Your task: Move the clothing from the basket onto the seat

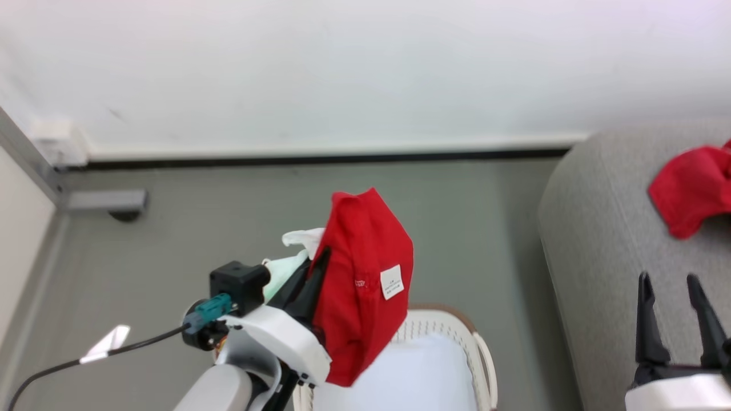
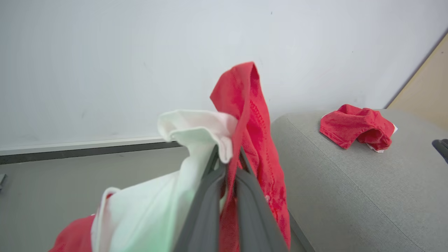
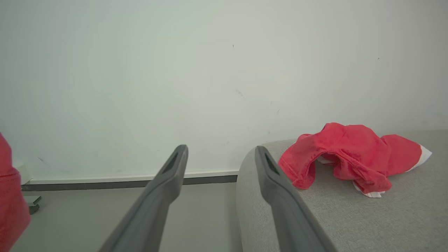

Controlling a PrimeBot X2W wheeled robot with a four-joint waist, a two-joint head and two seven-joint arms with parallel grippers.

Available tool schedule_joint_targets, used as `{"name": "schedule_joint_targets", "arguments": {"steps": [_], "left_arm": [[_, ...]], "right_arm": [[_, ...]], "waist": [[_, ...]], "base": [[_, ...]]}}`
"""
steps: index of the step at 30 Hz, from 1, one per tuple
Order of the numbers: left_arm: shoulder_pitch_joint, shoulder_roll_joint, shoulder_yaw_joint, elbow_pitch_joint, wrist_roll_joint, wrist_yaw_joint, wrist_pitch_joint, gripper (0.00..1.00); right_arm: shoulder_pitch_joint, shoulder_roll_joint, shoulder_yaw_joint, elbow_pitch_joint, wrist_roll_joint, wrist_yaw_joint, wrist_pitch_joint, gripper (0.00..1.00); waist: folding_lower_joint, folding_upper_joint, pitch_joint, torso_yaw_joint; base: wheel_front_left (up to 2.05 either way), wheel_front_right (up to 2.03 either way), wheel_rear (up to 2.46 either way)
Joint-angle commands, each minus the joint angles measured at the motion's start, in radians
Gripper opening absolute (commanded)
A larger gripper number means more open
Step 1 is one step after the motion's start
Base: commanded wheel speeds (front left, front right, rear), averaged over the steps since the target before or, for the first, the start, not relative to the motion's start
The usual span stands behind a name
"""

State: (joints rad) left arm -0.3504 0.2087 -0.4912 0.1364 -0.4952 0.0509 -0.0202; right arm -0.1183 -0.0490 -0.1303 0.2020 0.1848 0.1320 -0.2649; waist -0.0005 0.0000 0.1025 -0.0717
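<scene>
Well, it's partway done: one red garment (image 1: 688, 188) lies on the seat (image 1: 594, 245). The left gripper (image 1: 311, 279), jaws pinching a second garment (image 1: 360, 268), holds it aloft beside the seat, where the basket (image 1: 482, 348) stands. The right gripper (image 1: 669, 285) hovers at the seat's edge with its jaws spread and empty. Carrying the garment across and letting go is left, I'd say.

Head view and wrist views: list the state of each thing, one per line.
left tool: shut on the held garment, up in the air.
held garment: hanging from the left tool, not on the seat.
right tool: open, empty.
second garment: lying crumpled on the seat.
basket: upright, pale cushion inside.
seat: one garment on it.
</scene>
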Motion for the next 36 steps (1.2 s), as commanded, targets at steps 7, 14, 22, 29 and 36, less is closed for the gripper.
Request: {"name": "schedule_joint_targets", "arguments": {"steps": [7,14,22,29,36], "left_arm": [[0.044,0.036,0.042,-0.085,-0.01,0.044,0.0,0.0],[0.056,0.063,0.069,-0.144,-0.019,0.071,0.016,0.0],[0.067,0.072,0.072,-0.177,-0.021,0.083,0.022,0.0],[0.064,0.063,0.05,-0.186,-0.02,0.077,0.027,0.0],[0.054,0.048,0.016,-0.182,-0.008,0.073,0.033,0.0]], "right_arm": [[0.071,-0.003,0.012,0.029,-0.008,-0.003,0.001,1.0],[0.092,-0.003,0.023,0.034,-0.013,-0.002,0.001,1.0],[0.078,-0.002,0.129,0.01,-0.022,-0.002,0.001,1.0],[0.011,-0.004,0.327,0.002,-0.03,-0.002,0.001,1.0],[-0.084,-0.023,0.564,-0.003,0.039,-0.003,0.001,1.0]], "waist": [[0.0005,0.0,-0.128,0.034],[0.0005,0.0,-0.159,0.024],[0.0005,0.0,-0.165,0.015],[0.0005,0.0,-0.16,0.01],[0.0005,0.0,-0.158,0.018]], "base": [[0.0,0.0,0.0],[0.0,0.0,0.0],[0.0,0.0,0.0],[0.0,0.0,0.0],[0.0,0.0,0.0]]}}
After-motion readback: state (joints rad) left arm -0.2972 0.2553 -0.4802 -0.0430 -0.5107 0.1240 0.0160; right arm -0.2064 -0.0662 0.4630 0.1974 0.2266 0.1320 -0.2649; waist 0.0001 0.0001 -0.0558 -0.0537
